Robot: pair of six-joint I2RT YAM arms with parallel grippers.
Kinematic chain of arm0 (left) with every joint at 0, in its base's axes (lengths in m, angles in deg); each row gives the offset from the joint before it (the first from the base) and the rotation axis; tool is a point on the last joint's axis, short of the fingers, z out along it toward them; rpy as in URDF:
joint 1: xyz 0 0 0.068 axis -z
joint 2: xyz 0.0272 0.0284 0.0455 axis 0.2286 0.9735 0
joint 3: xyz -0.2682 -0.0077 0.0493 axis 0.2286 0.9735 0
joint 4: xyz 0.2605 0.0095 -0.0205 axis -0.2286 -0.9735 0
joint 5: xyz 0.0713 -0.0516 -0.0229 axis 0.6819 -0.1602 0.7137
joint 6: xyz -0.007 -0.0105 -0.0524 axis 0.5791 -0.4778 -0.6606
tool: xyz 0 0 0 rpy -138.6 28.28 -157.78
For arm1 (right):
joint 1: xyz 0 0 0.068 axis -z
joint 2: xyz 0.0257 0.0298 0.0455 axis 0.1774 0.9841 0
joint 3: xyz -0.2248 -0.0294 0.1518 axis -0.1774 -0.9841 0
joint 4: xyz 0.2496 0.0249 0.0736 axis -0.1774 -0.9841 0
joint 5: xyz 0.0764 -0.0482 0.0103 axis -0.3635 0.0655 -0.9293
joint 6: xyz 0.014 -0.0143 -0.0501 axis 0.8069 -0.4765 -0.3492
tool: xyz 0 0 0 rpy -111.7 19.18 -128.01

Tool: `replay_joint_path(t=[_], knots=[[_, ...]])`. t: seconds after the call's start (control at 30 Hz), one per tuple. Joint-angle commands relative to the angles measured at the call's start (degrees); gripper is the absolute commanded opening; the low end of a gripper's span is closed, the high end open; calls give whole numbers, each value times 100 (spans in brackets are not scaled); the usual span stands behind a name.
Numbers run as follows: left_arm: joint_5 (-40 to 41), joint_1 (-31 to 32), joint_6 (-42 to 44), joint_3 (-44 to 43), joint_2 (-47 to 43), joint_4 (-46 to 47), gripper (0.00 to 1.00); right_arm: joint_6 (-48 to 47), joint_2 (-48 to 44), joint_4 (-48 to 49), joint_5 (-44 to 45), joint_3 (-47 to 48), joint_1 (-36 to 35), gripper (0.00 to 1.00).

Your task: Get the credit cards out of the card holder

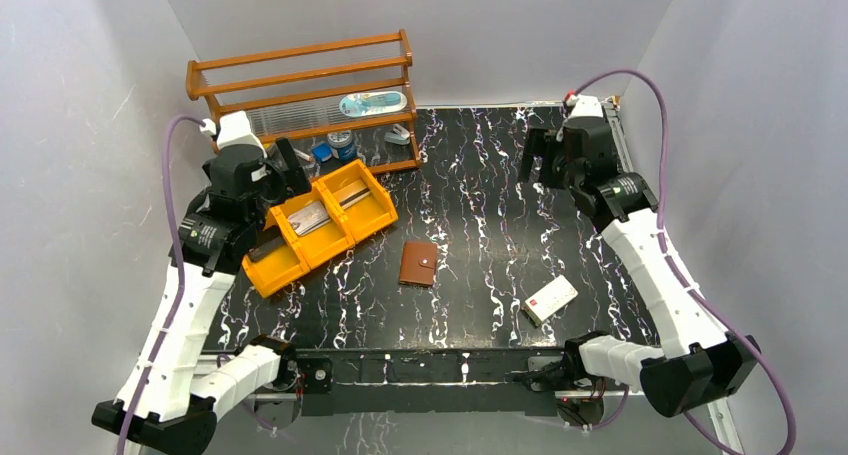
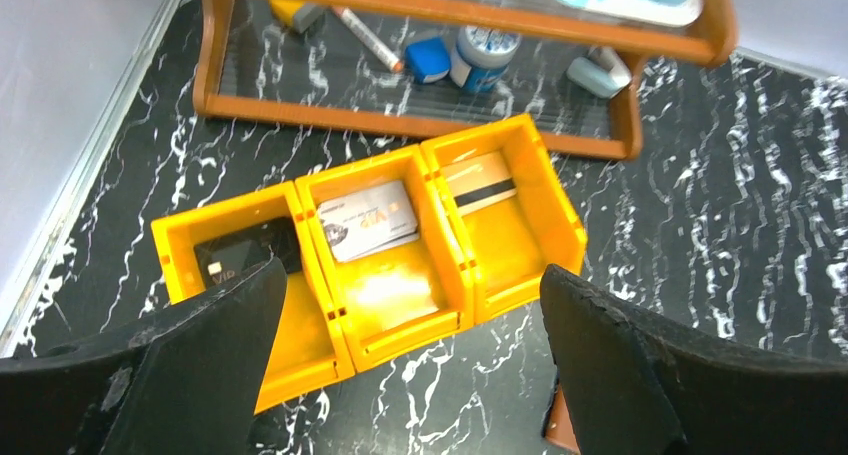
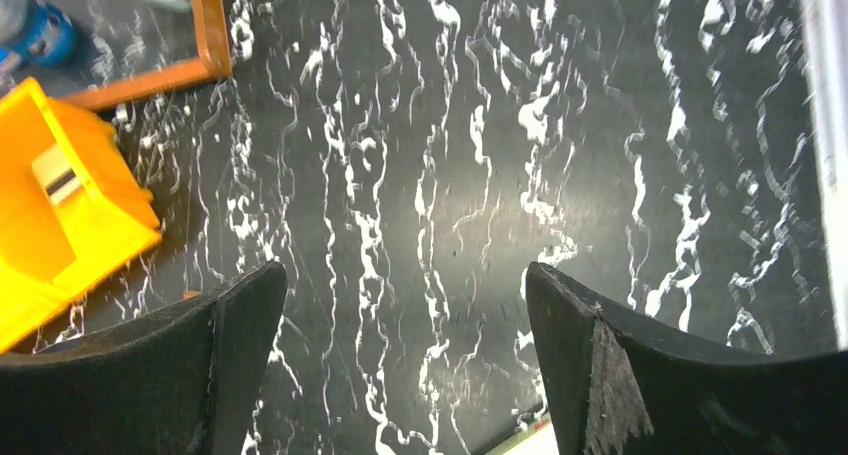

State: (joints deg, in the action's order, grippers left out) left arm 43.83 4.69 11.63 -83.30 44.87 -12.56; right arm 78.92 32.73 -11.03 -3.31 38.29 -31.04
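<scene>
Both grippers spread wide, nothing held: left gripper [image 2: 412,280] hovered above orange tray [image 2: 520,285], right gripper [image 3: 405,275] above black marbled table [image 3: 600,125], far right side. Card holder [image 1: 418,263] lay folded shut on table near centre, just right of tray, well apart from both grippers. Credit cards [image 2: 368,220] lay in tray, at least one per compartment. Small white box [image 1: 549,300] lay near right arm's base.

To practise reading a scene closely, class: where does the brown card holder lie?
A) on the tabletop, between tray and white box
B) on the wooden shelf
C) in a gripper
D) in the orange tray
A: the top view shows the card holder closed on the table, apart from the orange tray and the white box.
</scene>
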Motion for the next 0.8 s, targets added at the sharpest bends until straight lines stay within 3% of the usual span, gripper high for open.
replay_joint_path(t=[0.0,0.2,0.3,0.43,0.57,0.77], knots=[[-28,-170,-220,557,-315,291,98,314,-537,360,-851,-739,291,98],[-775,-374,-98,1463,-691,535,98,718,-1108,624,-1921,-1888,681,98],[-748,-456,-569,1887,-951,499,98,892,-1294,723,-2418,-2276,819,98],[-1338,-540,-766,2350,-1139,703,98,1091,-1434,863,-3040,-2666,973,98],[-2044,-602,-866,2224,-622,582,98,1213,-1450,943,-3553,-2858,1065,98],[-2325,-646,-1069,1883,412,779,98,1294,-1390,1078,-3959,-2973,1128,98]])
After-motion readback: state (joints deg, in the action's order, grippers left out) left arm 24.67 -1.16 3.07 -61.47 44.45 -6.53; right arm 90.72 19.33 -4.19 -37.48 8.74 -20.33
